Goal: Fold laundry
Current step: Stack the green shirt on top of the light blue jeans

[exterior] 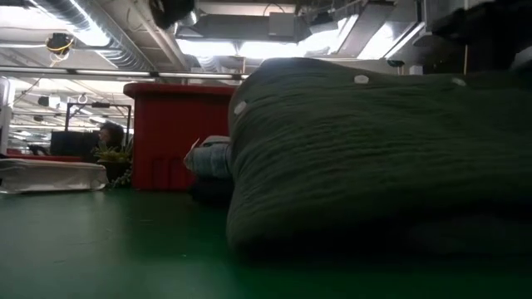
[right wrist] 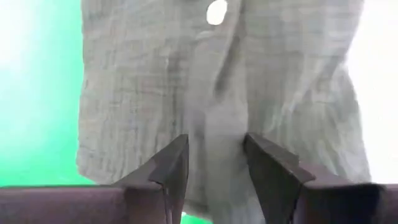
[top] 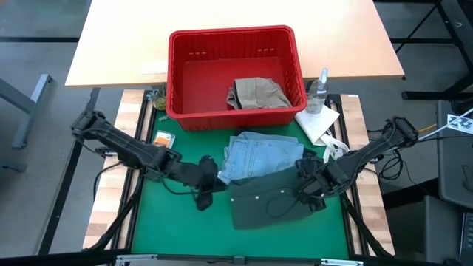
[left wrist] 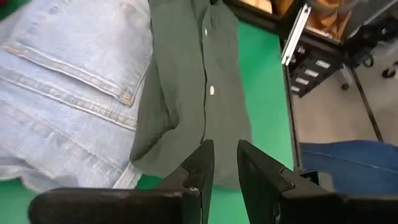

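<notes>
You've got the dark olive green piece [top: 270, 198] spread low center on the green mat [top: 155, 233], overlapping the light blue denim [top: 255, 155] just above it. Left gripper [top: 209, 185] sits at its left edge, right gripper [top: 307, 188] on its right side. Beige khaki piece [top: 257, 93] lies in the red basket [top: 177, 66] up top.
</notes>
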You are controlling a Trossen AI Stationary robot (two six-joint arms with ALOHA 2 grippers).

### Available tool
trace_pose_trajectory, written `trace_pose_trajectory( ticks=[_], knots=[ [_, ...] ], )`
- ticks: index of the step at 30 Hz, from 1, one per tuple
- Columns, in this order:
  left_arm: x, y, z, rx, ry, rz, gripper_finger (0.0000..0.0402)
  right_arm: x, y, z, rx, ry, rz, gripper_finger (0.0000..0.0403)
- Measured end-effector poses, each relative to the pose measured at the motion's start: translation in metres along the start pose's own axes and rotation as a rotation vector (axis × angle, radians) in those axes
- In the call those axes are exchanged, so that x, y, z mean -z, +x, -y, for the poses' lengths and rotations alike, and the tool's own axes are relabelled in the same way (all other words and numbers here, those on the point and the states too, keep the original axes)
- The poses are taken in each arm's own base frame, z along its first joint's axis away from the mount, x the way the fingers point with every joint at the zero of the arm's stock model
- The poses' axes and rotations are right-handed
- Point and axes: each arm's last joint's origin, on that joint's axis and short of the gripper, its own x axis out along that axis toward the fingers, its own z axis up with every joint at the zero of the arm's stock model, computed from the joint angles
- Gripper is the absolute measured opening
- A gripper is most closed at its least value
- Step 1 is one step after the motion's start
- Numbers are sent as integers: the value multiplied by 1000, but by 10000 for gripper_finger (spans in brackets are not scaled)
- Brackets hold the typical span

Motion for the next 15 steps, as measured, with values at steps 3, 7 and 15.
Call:
trace_pose_trajectory(
  ticks=[3,7,15],
  knots=[
    [6,-12,11,-2,-4,22,66,5,-13,4,16,7,57,161],
    [22,-14,29,2,-21,15,66,17,-29,2,49,11,123,161],
    [54,-10,56,-84,-79,73,66,50,-55,-25,113,125,259,161]
  ],
)
